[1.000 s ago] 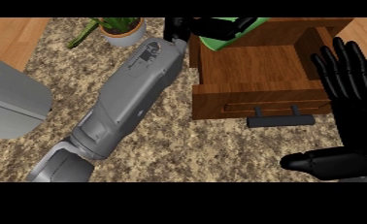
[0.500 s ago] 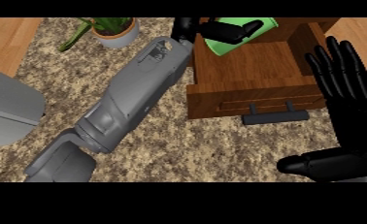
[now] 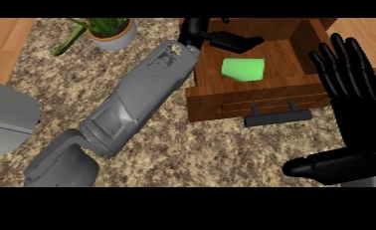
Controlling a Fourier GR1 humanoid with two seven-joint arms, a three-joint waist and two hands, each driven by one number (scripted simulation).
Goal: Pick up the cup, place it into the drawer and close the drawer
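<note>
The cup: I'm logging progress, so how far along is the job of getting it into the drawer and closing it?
Done: the green cup lies on its side inside the open wooden drawer, free of any hand. In hand: nothing; the left hand is over the drawer's back left corner, fingers off the cup. The right hand rests open at the right edge. Left: pushing the drawer shut, probably at its dark handle.
</note>
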